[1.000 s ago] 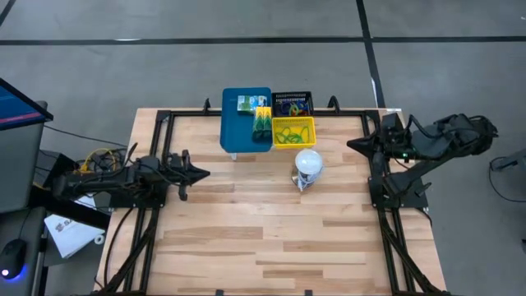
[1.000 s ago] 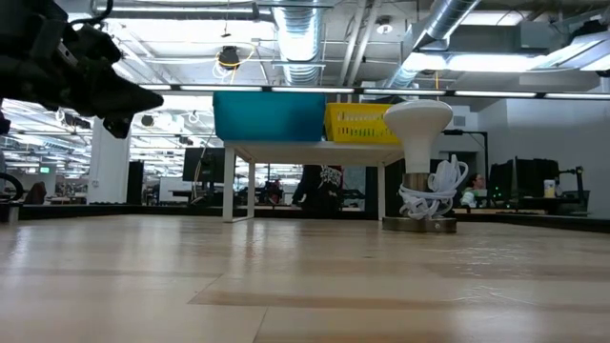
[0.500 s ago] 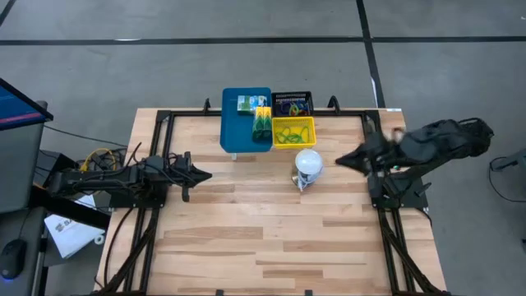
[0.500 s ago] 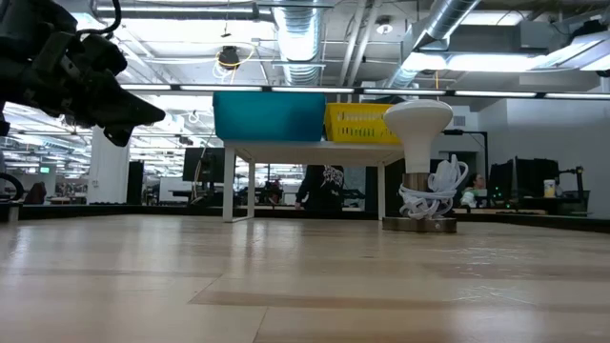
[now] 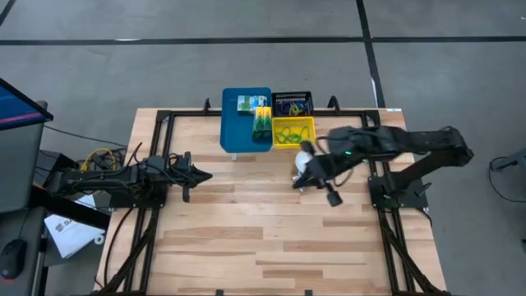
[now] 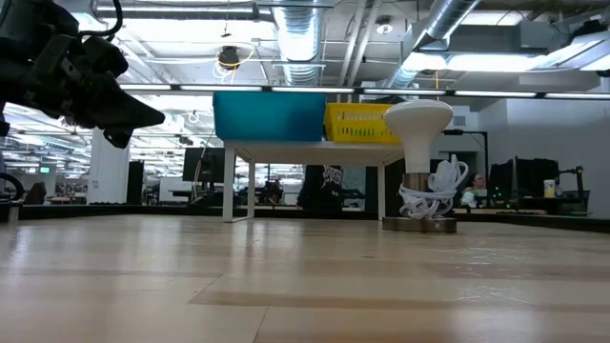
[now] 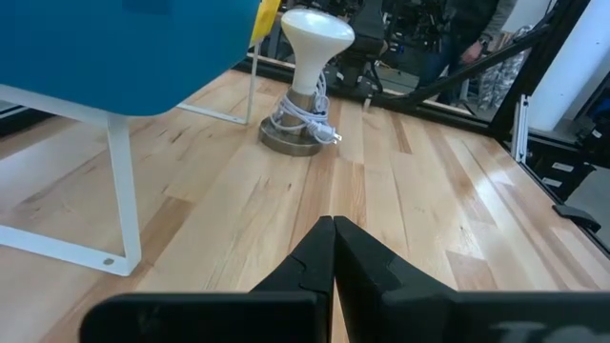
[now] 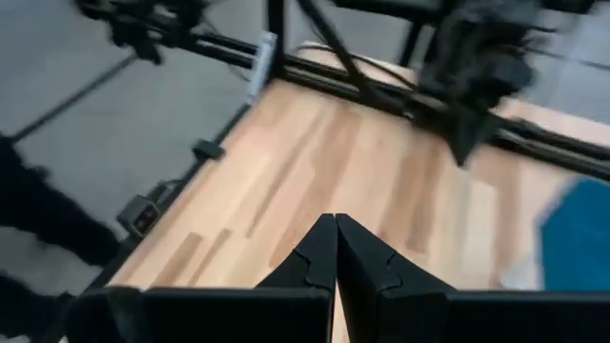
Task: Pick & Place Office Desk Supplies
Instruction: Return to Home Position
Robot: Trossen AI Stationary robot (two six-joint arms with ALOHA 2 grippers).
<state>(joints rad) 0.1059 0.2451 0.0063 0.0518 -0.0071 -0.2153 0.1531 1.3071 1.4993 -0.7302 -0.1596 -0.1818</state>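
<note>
The supplies are found in the blue bin [image 5: 234,131], yellow bin [image 5: 313,131] and black bin [image 5: 292,94] on the shelf [image 6: 286,146] at the bench's [image 5: 246,238] far edge. The right tool [image 8: 335,229], the nearer one, is held above the white lamp [image 5: 306,156], fingers together and empty. The left tool [image 5: 202,174], likewise closed and empty, is kept well apart.

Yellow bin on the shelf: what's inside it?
From above, the yellow bin holds thin loops, mostly green. The low view shows only its side wall, so anything beneath them is hidden.
</note>
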